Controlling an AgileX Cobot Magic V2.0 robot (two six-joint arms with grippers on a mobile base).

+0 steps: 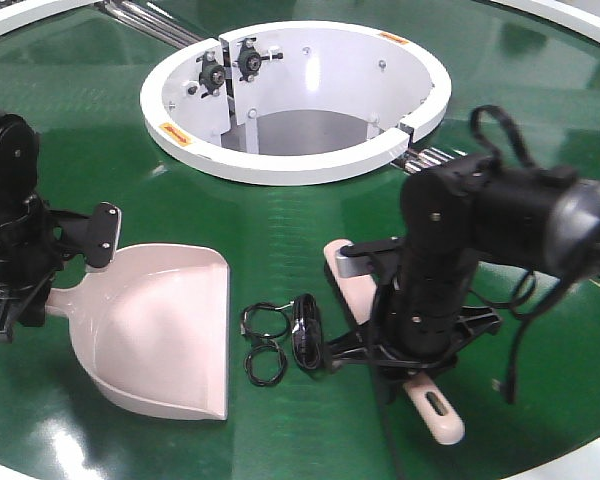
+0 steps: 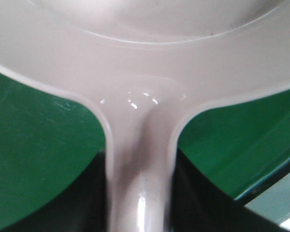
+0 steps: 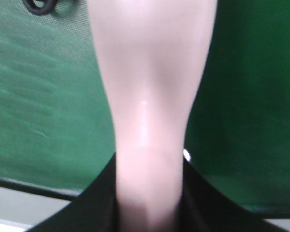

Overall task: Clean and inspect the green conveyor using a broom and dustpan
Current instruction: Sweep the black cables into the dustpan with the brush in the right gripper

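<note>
where the left gripper (image 2: 140, 193) clamps its handle, the dustpan (image 1: 165, 330) rests on the green conveyor (image 1: 280, 215) at left, flat lip facing right. black rings (image 1: 263, 340) and a black clip (image 1: 306, 332) lie just beside that lip. right gripper (image 3: 150, 193) is closed around the broom (image 1: 435, 412), which lies slanted on the conveyor, slotted handle end toward the near edge.

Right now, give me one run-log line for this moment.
left gripper: shut on dustpan | right gripper: shut on broom | black debris: on green conveyor between both tools
</note>
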